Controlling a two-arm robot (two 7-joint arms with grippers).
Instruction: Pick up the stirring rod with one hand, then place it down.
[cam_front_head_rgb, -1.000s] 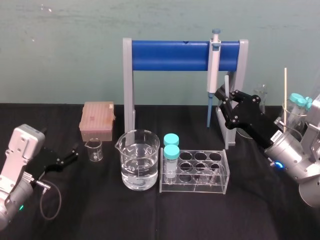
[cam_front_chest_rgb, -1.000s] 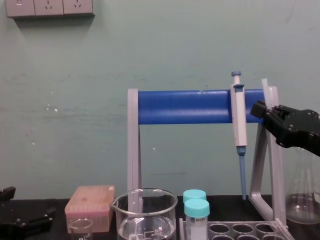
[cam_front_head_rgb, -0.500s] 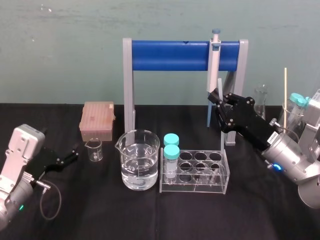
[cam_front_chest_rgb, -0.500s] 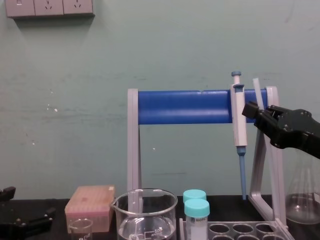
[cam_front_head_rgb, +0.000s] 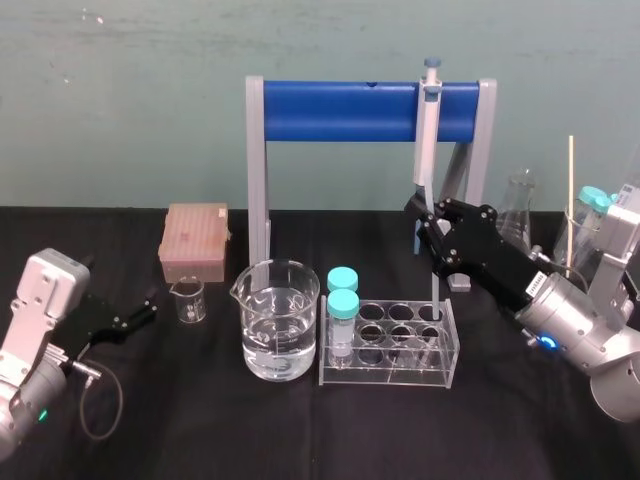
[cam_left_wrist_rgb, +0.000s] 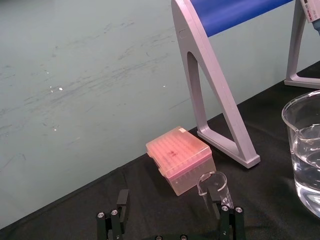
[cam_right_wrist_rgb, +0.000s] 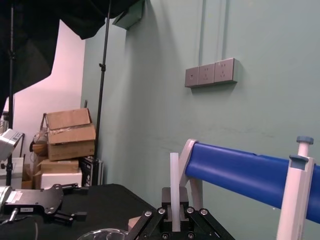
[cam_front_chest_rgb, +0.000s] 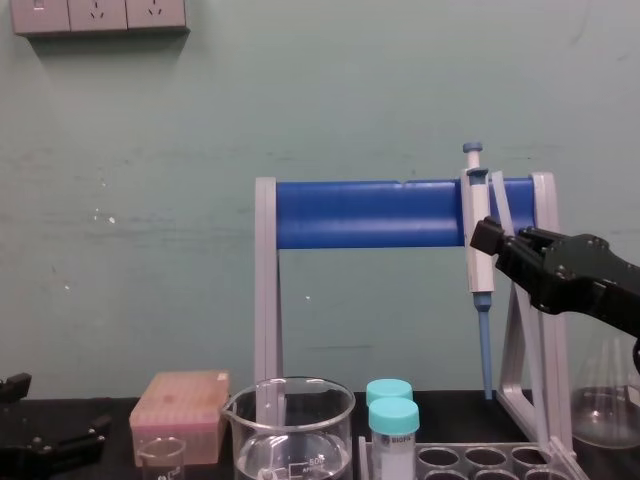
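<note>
the stirring rod (cam_right_wrist_rgb: 174, 186) was carried slightly left within the last second, clenched near upright in the right gripper (cam_front_head_rgb: 428, 213), close beside the hanging pipette (cam_front_head_rgb: 426, 130). pick-up was judged done, with placing still ahead. the right arm was stretched leftward, while the left gripper (cam_front_head_rgb: 138, 312) was parked near left, fingers spread.

Thin, straight, whitish-translucent stirring rod (cam_right_wrist_rgb: 174, 186), near upright w/ slight lean. It's clamped in its upper part betw. the fingers of the right tool (cam_front_chest_rgb: 487, 237). Rod sits just in front of the pipette stand (cam_front_chest_rgb: 265, 300), at the stand's right end, top abt level w/ the stand's blue bar (cam_front_chest_rgb: 370, 213). Right tool is black w/ jointed fingers, reaching in from the stand's right side, up off the tabletop.
</note>
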